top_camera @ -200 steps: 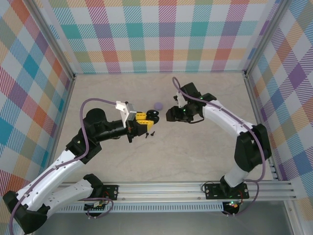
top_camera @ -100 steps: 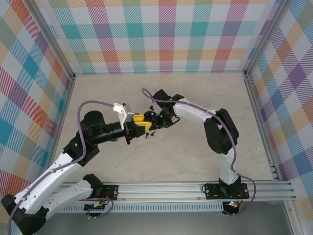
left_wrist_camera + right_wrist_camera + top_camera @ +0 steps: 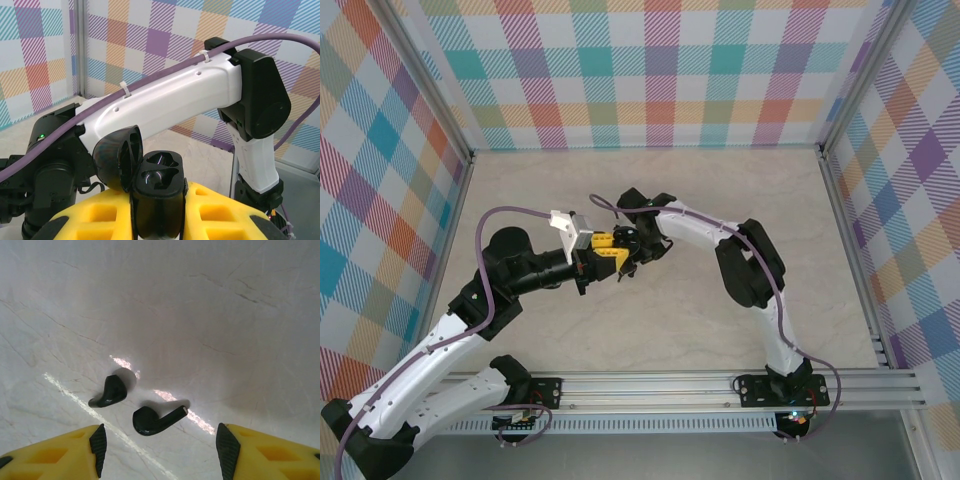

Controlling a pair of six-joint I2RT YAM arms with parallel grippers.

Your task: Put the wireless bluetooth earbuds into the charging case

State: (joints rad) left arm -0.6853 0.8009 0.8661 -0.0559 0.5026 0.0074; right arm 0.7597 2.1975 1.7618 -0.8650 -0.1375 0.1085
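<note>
Two black earbuds lie apart on the pale table in the right wrist view, one [image 3: 109, 391] on the left and one [image 3: 155, 419] with its stem pointing right. My right gripper [image 3: 162, 450] hangs open just above them, its black pads [image 3: 98, 447] on either side of the nearer earbud and touching neither. My left gripper [image 3: 159, 220] is shut on the black charging case [image 3: 159, 192], which stands upright between the yellow fingers with its lid [image 3: 117, 157] swung open and both sockets empty. From above, the two grippers [image 3: 610, 250] [image 3: 636, 255] are almost touching. No lavender earbuds are in view.
The right arm's white link [image 3: 165, 95] and purple cable [image 3: 150, 75] cross close behind the case. Aluminium frame posts [image 3: 835, 190] and checkered walls [image 3: 650, 70] enclose the table [image 3: 720, 320]. The arm bases sit on a rail [image 3: 650, 385] at the near edge.
The right arm has swung left across the table and lowered its open gripper over the black earbuds beside the left gripper. It now covers a small purple disc. The left arm has barely moved.
</note>
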